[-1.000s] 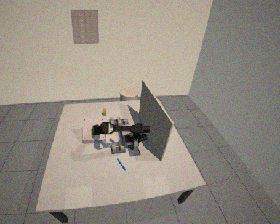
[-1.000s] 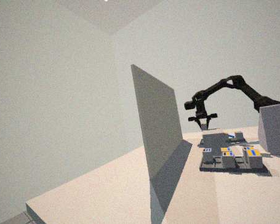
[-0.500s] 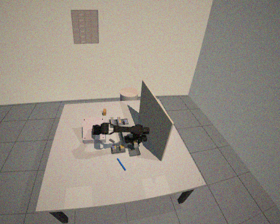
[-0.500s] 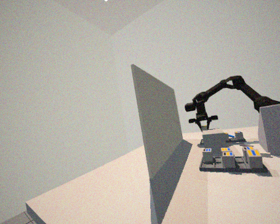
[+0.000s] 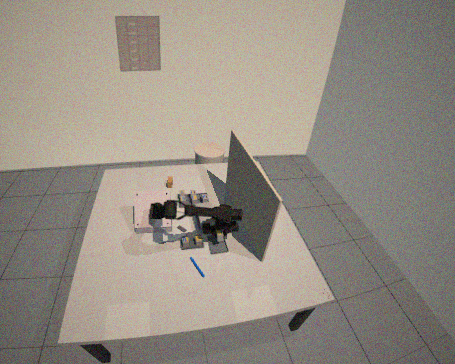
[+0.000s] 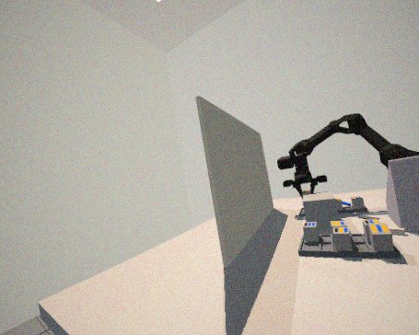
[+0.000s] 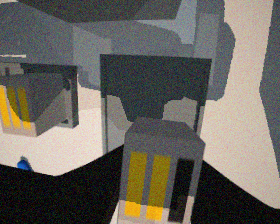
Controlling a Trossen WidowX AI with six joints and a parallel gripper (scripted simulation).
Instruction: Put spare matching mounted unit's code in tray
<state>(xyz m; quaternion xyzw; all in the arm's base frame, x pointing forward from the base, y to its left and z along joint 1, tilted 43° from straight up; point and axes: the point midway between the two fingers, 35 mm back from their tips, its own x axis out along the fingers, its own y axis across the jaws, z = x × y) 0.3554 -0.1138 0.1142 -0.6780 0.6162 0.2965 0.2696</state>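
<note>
My gripper (image 5: 161, 210) (image 6: 307, 187) (image 7: 157, 152) is shut on a small grey spare (image 7: 161, 150) whose face shows two yellow stripes and one black stripe. It holds the spare just above the dark grey tray, which is hidden behind a grey box in the exterior view (image 6: 320, 213). In the wrist view a dark rectangular recess (image 7: 154, 85) lies right beyond the held spare. Other spares with yellow and blue marks (image 5: 192, 242) (image 6: 378, 228) (image 7: 19, 107) stand on a dark rack (image 6: 345, 252). I cannot see the mounted unit's back.
A tall grey panel (image 5: 250, 200) (image 6: 237, 184) stands upright on the table, right of the arm. Its dark shadow lies on the table. A blue pen (image 5: 197, 267) (image 7: 23, 163) and a small orange block (image 5: 170, 181) lie on the table. A round bin (image 5: 210, 151) stands behind the table.
</note>
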